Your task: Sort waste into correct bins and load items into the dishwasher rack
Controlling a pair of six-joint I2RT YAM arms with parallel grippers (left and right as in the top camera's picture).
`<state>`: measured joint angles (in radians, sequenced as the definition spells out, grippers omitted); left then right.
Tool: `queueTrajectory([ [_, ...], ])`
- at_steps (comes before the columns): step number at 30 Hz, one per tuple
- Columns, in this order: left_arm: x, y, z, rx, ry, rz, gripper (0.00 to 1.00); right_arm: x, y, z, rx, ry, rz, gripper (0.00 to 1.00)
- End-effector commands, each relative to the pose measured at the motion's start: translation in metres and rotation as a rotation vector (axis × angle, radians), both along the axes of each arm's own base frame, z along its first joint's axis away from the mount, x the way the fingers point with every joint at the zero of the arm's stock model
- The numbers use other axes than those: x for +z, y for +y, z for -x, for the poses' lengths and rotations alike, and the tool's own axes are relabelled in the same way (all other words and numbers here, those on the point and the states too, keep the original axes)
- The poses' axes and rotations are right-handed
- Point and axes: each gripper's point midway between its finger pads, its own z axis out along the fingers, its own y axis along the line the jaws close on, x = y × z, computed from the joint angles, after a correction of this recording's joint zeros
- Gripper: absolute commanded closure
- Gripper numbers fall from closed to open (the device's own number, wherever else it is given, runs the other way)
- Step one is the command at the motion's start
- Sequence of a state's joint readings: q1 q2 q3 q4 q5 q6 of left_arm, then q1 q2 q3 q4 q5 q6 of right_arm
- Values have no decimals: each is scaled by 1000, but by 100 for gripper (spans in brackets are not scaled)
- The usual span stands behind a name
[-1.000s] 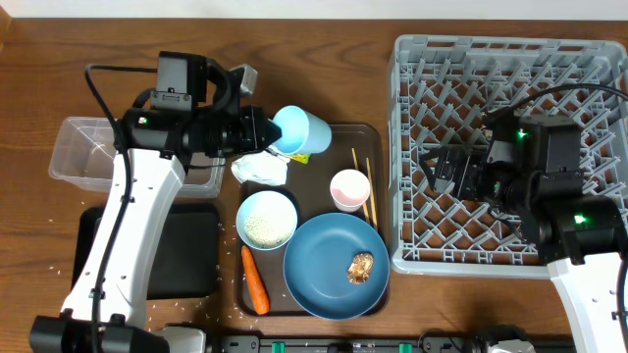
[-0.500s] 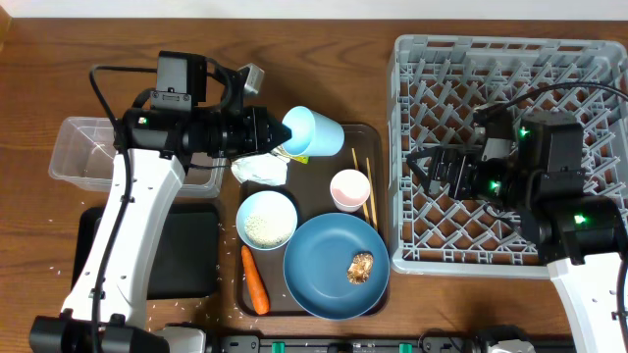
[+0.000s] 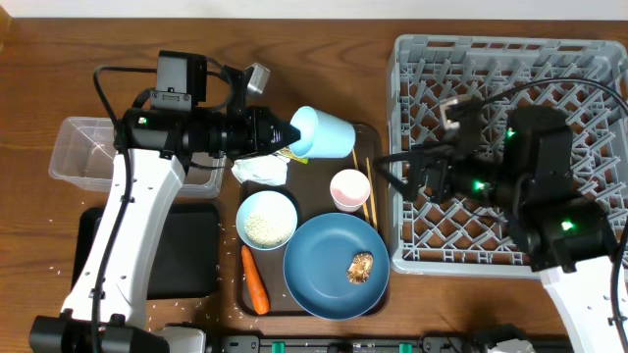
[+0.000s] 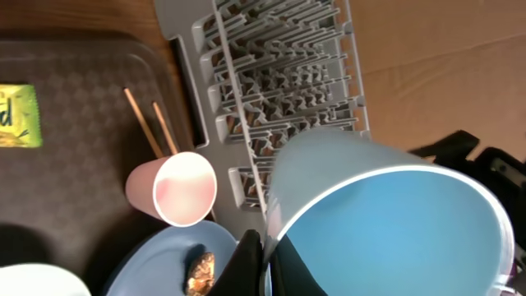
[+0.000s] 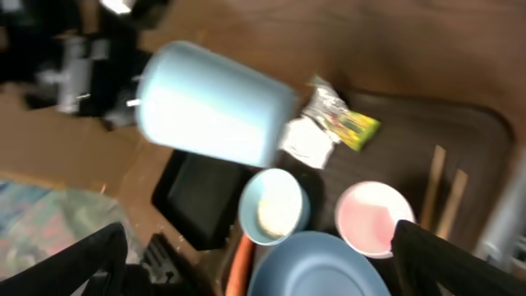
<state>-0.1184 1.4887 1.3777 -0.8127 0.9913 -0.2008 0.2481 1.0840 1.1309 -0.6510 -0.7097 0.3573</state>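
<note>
My left gripper (image 3: 293,138) is shut on the rim of the small blue cup (image 3: 329,132) and holds it on its side above the brown tray's far edge; the left wrist view shows the jaws (image 4: 265,255) pinching the cup's wall (image 4: 394,222). My right gripper (image 3: 407,176) is open and empty over the left edge of the grey dishwasher rack (image 3: 510,59). On the tray lie the pink cup (image 3: 349,188), chopsticks (image 3: 370,191), the blue plate (image 3: 319,270) with a brown lump (image 3: 360,267), the bowl of rice (image 3: 267,219), a carrot (image 3: 255,279) and a napkin (image 3: 260,169).
The brown serving tray (image 3: 379,137) sits between the rack and the bins. The clear tub (image 3: 83,157) and the black tray (image 3: 186,250) are at the left, with rice grains scattered round them. The yellow-green wrapper (image 5: 353,123) lies by the napkin.
My left gripper has carried the blue cup to the right, toward the rack. My right arm has swung left, bringing its gripper over the rack's left edge.
</note>
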Motion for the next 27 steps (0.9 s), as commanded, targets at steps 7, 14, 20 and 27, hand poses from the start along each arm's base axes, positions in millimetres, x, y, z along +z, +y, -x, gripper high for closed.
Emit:
queueTrajectory([
  [7, 33, -11, -1, -51, -58, 134, 94, 44, 20, 24, 147, -161, -84, 1],
  [14, 39, -13, -2, -62, -67, 162, 94, 50, 27, 33, 231, -207, -106, 1],
  [20, 56, -21, 12, -139, -41, 272, 94, 49, 30, 31, 282, -280, -84, 1],
  [27, 74, -26, 23, -210, -19, 375, 94, 59, 29, 31, 324, -407, -65, 1],
])
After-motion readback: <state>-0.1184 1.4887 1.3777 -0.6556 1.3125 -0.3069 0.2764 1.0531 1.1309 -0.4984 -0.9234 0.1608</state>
